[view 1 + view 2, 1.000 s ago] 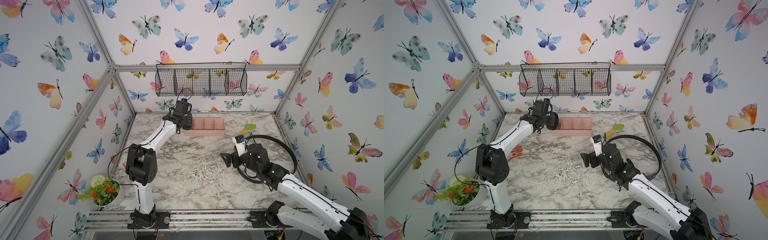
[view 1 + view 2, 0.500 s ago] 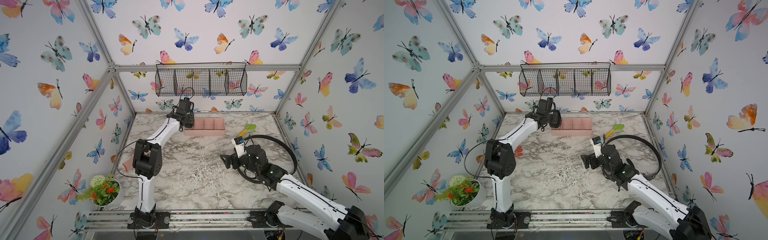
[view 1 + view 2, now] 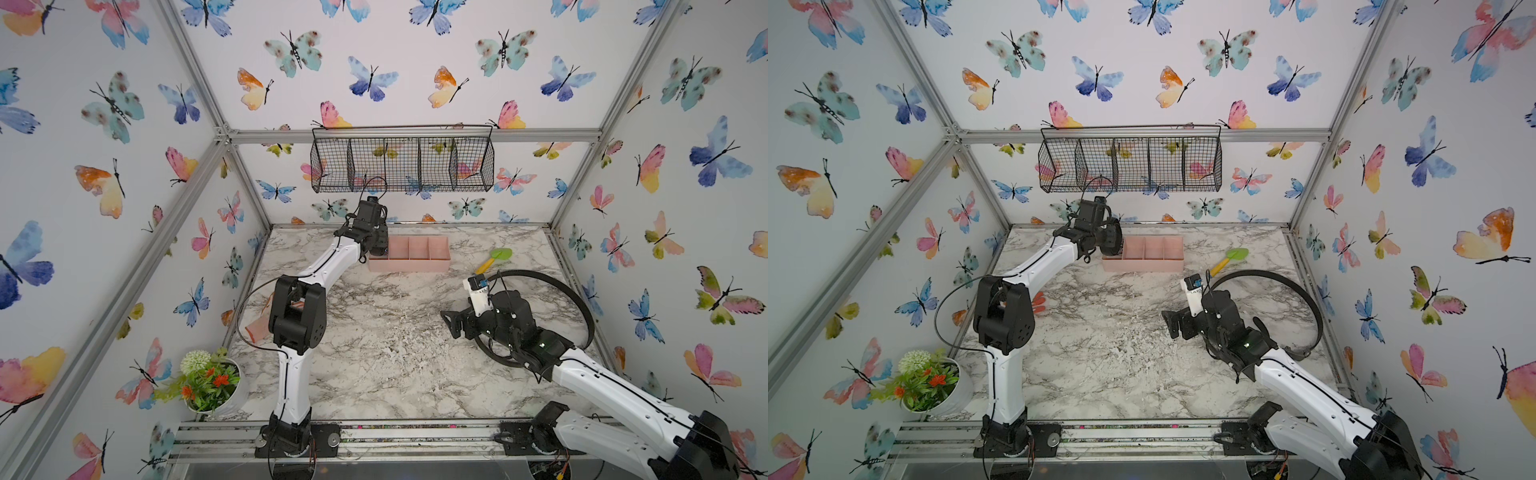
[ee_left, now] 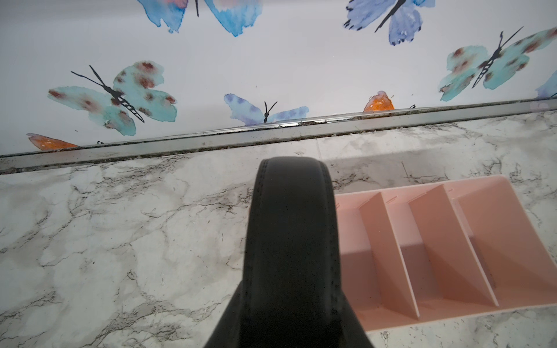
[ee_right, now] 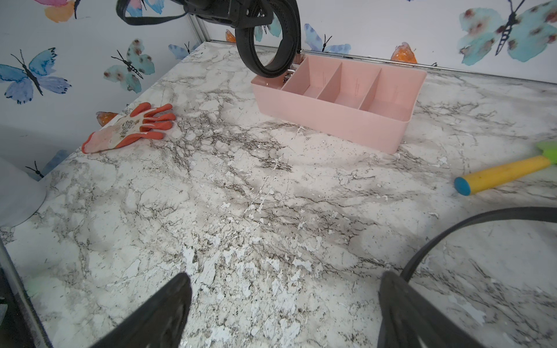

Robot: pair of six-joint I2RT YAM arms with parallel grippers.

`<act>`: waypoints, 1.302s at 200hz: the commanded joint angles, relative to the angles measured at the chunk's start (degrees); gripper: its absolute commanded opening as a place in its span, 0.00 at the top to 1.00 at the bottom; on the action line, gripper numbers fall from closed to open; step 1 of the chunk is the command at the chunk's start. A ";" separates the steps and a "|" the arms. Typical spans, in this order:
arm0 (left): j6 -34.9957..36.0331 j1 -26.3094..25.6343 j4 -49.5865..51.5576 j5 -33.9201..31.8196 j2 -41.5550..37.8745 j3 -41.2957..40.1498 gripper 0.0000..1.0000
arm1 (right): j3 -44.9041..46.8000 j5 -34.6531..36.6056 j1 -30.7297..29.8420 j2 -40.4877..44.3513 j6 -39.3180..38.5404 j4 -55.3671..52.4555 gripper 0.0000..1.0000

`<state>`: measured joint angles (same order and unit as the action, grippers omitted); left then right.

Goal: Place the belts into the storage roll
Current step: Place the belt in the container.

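The small print on the white block [image 3: 1192, 293] on my right wrist is too fine to read.

My left claw [image 3: 376, 245] is clenched on the rolled belt [image 5: 266, 55]. The belt hangs as an upright ring at the end of the pink tray [image 5: 331, 123] nearest my left arm. Its silver buckle [image 5: 287, 75] sits low on the ring, just at the tray's rim. I cannot tell whether the ring touches the tray floor. In the left wrist view the strap fills the middle and hides my fingers. The tray's long side runs along the back wall.

My right claw [image 5: 283, 307] is spread wide and grips nothing, hovering over the marble table [image 5: 241, 211] well apart from the tray, on its front side. The loose belt [image 3: 579, 303] stands on edge in a broad arc beside that claw, farther from the tray. Its ends pass behind my right arm and I cannot make out its buckle. A yellow-handled tool [image 5: 506, 173] lies between the tray and this belt, its green head cut off in the right wrist view.
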<state>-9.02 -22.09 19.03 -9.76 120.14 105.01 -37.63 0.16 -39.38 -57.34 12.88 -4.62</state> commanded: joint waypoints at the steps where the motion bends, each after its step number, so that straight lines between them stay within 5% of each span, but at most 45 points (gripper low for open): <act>1: -0.58 0.38 -3.21 0.22 1.64 -0.20 0.83 | 0.49 -0.25 0.00 -0.57 0.39 0.77 0.01; 114: -2.58 0.32 -9.80 -1.76 1.79 -9.03 0.87 | 1.06 -1.73 0.00 -1.74 1.09 2.13 0.01; 183: -2.83 -1.22 -19.14 -7.79 -2.07 -19.55 0.92 | 1.40 -2.16 0.01 -2.24 1.27 2.62 0.01; 260: -0.50 -3.12 -21.45 -15.90 -0.71 -20.89 0.99 | 1.93 -2.46 0.00 -1.94 1.71 2.91 0.01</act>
<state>-11.16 -24.80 -5.37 -19.90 118.21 86.11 -36.53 -1.52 -39.38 -59.16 13.98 -2.48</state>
